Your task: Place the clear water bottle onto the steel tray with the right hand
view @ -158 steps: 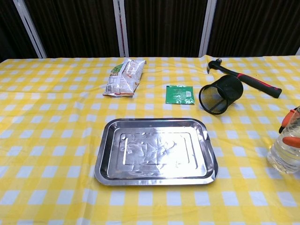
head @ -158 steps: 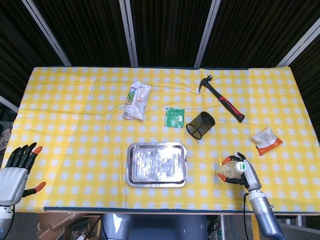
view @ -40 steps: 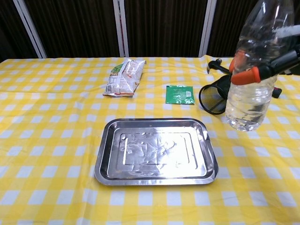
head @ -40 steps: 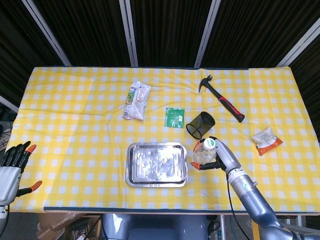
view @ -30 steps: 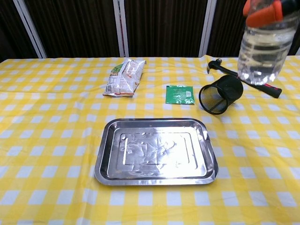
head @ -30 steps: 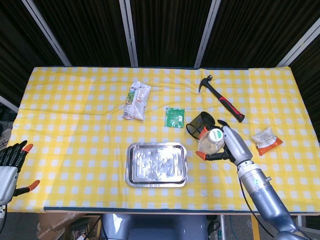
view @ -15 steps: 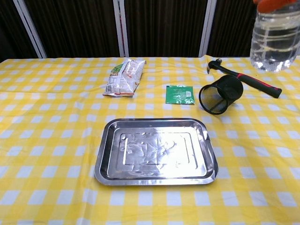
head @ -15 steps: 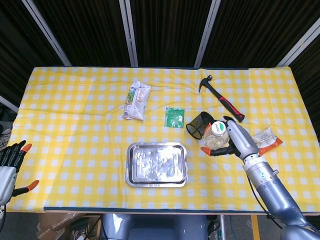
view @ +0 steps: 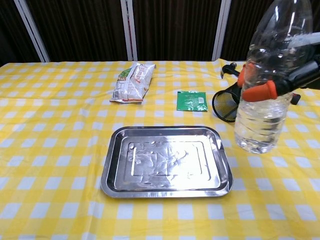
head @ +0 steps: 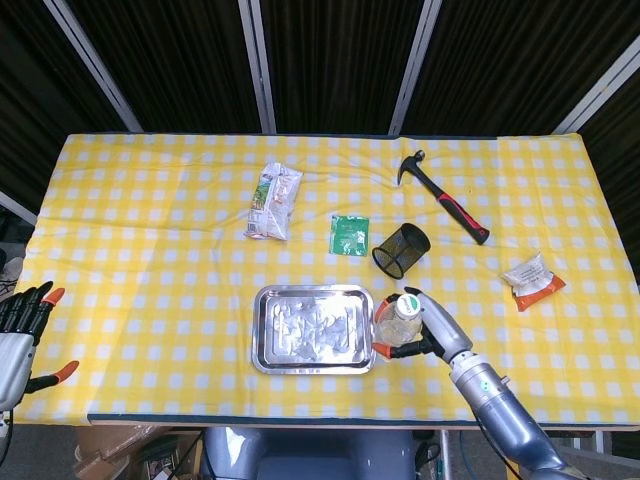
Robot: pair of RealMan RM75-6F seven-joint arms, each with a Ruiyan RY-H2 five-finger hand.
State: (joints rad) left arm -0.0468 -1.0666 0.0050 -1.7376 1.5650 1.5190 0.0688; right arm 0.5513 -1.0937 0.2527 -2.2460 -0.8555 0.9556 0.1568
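My right hand (head: 430,328) grips the clear water bottle (head: 397,320) upright, just off the right edge of the steel tray (head: 272,355). In the chest view the bottle (view: 267,95) looms large, held above the cloth to the right of the tray (view: 112,172), with orange fingertips (view: 260,91) wrapped round its middle. The tray has nothing on it. My left hand (head: 22,335) hangs at the table's near left corner, fingers spread and holding nothing.
A black mesh cup (head: 400,249) lies on its side behind the bottle. A green packet (head: 349,235), a snack bag (head: 273,202), a red-handled hammer (head: 445,197) and an orange-white pouch (head: 531,279) lie on the yellow checked cloth.
The right hand has carried the bottle down and leftward, from beside the mesh cup to the tray's right edge. The left hand has stayed put.
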